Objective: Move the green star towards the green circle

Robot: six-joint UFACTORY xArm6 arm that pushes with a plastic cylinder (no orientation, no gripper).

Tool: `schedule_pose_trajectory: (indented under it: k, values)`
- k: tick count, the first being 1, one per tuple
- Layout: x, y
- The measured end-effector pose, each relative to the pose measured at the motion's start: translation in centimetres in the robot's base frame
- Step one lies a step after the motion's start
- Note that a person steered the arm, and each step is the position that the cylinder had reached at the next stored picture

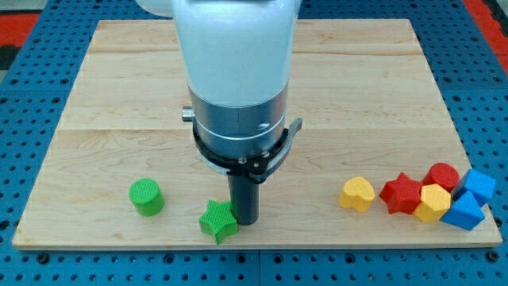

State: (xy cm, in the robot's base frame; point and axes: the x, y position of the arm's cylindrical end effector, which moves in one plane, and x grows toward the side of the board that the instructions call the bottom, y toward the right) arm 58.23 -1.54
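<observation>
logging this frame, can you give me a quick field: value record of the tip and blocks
tip: my tip at the green star's right side, looks touching
green star: near the view's bottom edge
green circle: to the star's left, apart from it
other blocks: yellow heart, red star, yellow block, red block, two blue blocks clustered at the view's right
</observation>
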Motion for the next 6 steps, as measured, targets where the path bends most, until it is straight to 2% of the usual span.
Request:
schedule_pose_trajectory:
  k: [1,2,3,4,6]
  values:
    - [0.0,0.8]
    - [0.5,5.3]
    - [1.4,6.4]
    - [3.6,5.4]
    - [3.6,1.3]
